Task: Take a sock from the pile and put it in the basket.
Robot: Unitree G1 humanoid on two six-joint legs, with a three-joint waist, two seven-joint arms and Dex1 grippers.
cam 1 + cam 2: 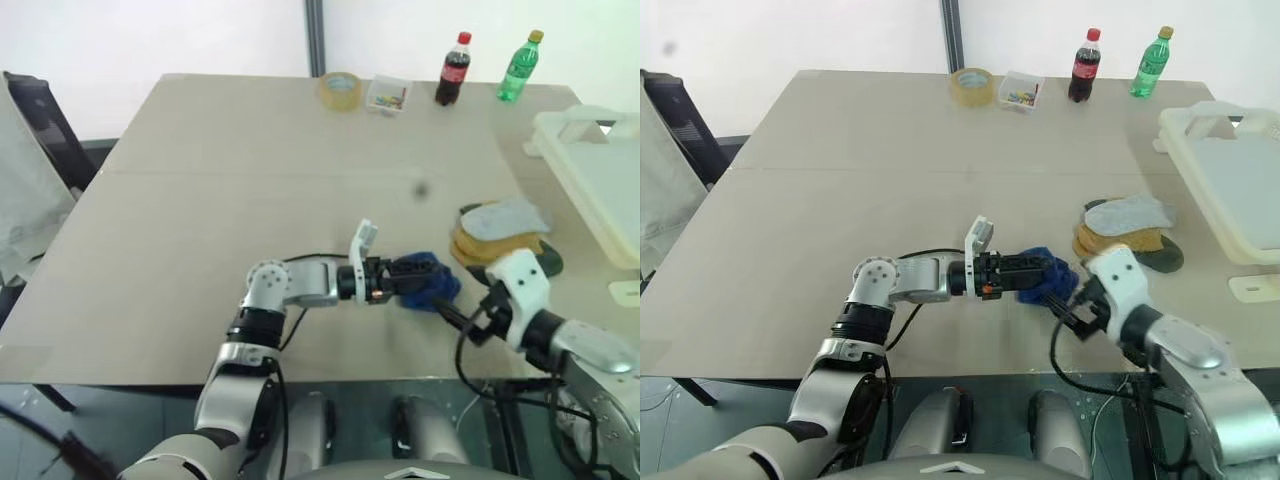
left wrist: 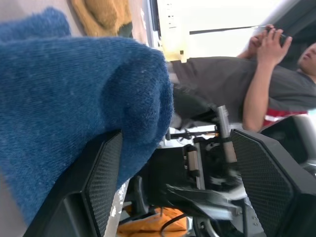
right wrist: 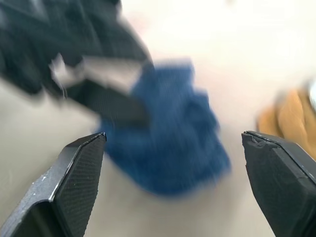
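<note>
A royal blue sock (image 1: 432,283) sits bunched near the table's front edge, apart from the pile (image 1: 500,235) of grey, mustard and dark green socks just behind it to the right. My left gripper (image 1: 412,272) reaches level from the left into the blue sock. In the left wrist view the sock (image 2: 74,98) bulges over one of its fingers (image 2: 101,177), while the other stands clear of it, jaws wide. My right gripper (image 1: 462,322) is open just right of the sock, facing it (image 3: 173,143). The cream basket (image 1: 600,170) stands at the table's right edge.
At the table's far edge stand a tape roll (image 1: 340,90), a small clear box (image 1: 388,95), a cola bottle (image 1: 453,70) and a green bottle (image 1: 520,66). A person (image 2: 256,84) stands beyond the table in the left wrist view. A dark chair (image 1: 40,130) is at the left.
</note>
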